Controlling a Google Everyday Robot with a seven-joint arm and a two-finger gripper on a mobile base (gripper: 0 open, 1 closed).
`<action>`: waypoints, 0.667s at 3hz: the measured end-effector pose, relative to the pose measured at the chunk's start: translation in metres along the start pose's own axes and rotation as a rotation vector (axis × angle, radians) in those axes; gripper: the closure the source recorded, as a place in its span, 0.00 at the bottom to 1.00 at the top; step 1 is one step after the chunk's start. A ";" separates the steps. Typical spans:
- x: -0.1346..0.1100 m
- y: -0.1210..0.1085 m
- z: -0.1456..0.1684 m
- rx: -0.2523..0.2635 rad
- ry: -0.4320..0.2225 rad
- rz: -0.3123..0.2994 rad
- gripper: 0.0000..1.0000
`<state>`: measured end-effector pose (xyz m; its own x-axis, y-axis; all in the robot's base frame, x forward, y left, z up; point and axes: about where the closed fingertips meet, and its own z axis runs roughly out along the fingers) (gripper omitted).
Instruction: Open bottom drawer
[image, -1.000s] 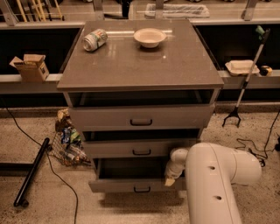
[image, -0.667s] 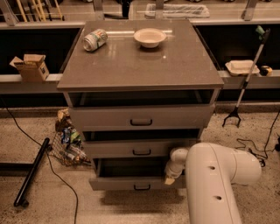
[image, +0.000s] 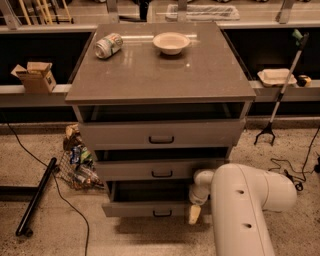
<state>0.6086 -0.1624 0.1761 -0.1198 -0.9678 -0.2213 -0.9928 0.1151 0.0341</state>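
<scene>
No pull underway: bottom drawer (image: 135, 208) sitting lowest in cabinet (image: 150, 75), front jutting partway out. Gripper (image: 194, 214) hanging at drawer's right end, right of handle (image: 162, 213); open or closed, cannot tell. Next move calling for backing gripper away from drawer.

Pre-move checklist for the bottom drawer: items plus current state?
1. Bottom drawer out past the middle drawer: ok, partly open.
2. Gripper on the black loop handle: not ok, it sits right of the handle, at the front's right end.
3. Gripper touching the drawer front: cannot tell.
4. Can and bowl away from the cabinet top's edges: ok.
5. Black pole on the floor apart from the drawer: ok, off to the left.
</scene>
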 end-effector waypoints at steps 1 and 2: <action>0.003 0.020 0.011 -0.083 0.026 -0.004 0.00; 0.009 0.051 0.015 -0.187 0.065 -0.001 0.01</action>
<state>0.5564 -0.1623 0.1611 -0.1119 -0.9810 -0.1583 -0.9734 0.0762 0.2158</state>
